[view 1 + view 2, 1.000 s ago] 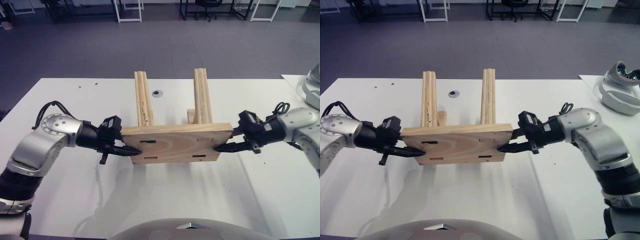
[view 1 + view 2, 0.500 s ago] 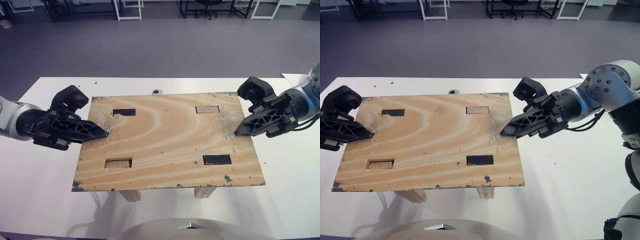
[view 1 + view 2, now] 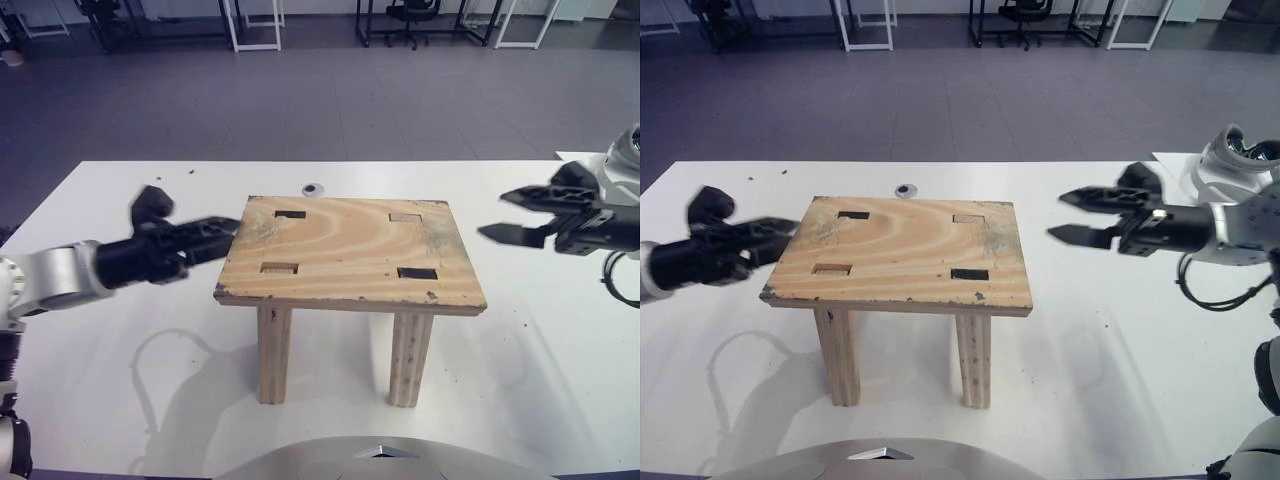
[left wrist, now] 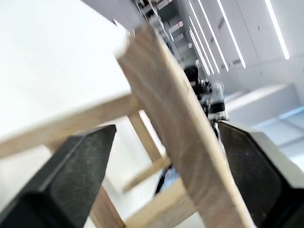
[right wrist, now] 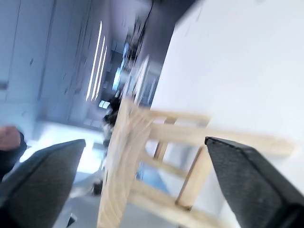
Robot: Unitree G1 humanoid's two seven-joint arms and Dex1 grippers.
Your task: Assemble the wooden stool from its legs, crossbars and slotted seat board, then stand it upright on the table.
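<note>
The stool, gripped at both seat edges half a second earlier, is now stood upright on the table, and the left pincer and right pincer are released, spread and drawn aside, so that the task is judged essentially complete

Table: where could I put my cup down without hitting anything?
Bare table left of the stool legs, and right of them beneath the open right jaws. Crowded along the stool's left side, by the left jaws; a small round thing lies behind.
</note>
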